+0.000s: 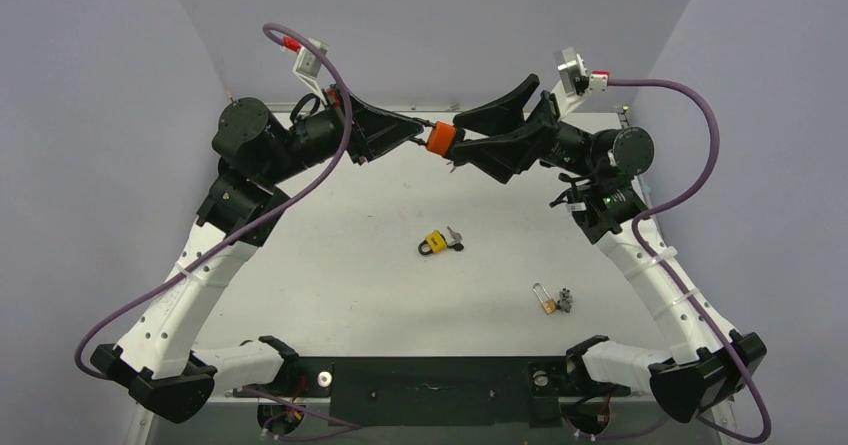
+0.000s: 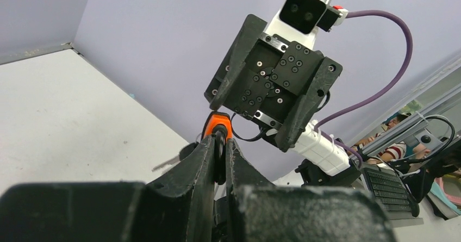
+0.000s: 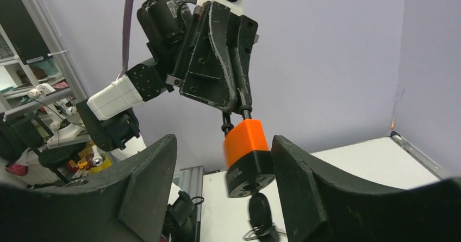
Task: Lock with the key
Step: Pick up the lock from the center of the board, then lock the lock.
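Observation:
An orange padlock (image 1: 440, 137) with a black base hangs in the air above the far middle of the table. My left gripper (image 1: 420, 137) is shut on its shackle, and the orange top (image 2: 217, 123) shows just past my fingertips (image 2: 209, 144). A black-headed key (image 3: 261, 212) with a ring sits in the keyhole under the padlock (image 3: 247, 155). My right gripper (image 3: 224, 141) is open, with its jaws on either side of the padlock. Its right finger (image 3: 293, 171) is against or very near the black base. A second key's blade (image 2: 166, 163) sticks out to the left.
A yellow padlock (image 1: 432, 242) with a key (image 1: 455, 237) lies mid-table. A small brass padlock (image 1: 545, 300) with keys (image 1: 567, 300) lies at the front right. The purple back wall is close behind both grippers.

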{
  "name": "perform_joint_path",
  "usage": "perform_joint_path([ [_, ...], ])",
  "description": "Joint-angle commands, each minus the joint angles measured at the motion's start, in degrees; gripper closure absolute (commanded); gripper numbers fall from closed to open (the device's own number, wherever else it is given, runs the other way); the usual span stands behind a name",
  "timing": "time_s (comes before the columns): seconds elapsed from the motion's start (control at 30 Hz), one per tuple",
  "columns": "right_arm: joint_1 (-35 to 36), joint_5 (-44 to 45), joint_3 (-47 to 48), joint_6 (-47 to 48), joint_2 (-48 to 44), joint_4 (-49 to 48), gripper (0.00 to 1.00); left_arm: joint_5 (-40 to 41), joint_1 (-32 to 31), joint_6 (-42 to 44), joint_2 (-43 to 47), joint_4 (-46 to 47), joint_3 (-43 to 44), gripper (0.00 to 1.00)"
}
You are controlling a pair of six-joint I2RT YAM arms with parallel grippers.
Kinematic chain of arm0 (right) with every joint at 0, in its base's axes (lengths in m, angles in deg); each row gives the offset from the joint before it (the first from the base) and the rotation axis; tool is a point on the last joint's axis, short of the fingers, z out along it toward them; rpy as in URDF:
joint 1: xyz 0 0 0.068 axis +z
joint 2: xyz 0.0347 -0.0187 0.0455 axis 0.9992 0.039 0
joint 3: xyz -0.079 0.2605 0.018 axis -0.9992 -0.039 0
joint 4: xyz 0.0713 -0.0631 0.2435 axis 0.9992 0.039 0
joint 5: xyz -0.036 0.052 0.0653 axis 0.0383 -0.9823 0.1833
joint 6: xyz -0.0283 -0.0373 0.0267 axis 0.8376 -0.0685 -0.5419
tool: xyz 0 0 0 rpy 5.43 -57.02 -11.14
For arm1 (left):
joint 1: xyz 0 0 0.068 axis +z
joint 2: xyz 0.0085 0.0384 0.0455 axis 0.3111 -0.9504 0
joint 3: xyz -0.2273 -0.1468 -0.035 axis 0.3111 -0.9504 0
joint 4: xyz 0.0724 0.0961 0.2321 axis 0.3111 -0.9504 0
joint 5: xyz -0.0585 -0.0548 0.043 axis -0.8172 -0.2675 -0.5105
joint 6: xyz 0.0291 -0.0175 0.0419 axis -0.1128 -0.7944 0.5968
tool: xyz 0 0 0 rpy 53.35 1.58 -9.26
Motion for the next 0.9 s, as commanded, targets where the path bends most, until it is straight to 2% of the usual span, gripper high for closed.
perform_joint_path([
  [0.0, 0.0, -0.6, 1.1, -1.1, 1.7, -4.4, 0.4, 0.9, -0.3, -1.8, 0.9, 7.2, 3.0, 1.0],
  [0.37, -0.2, 0.6, -0.7, -0.9, 1.8, -4.3, 0.41, 1.2, -0.3, -1.8, 0.7, 7.3, 3.4, 1.0],
  [0.77, 1.2, 1.4, -1.3, -1.3, 2.2, -5.1, 0.6, 1.5, -0.3, -2.5, 0.3, 8.0, 3.1, 1.0],
  [0.87, 1.8, 1.5, -1.2, -1.3, 2.4, -5.1, 0.61, 1.7, -0.3, -2.4, 0.4, 8.0, 2.7, 1.0],
])
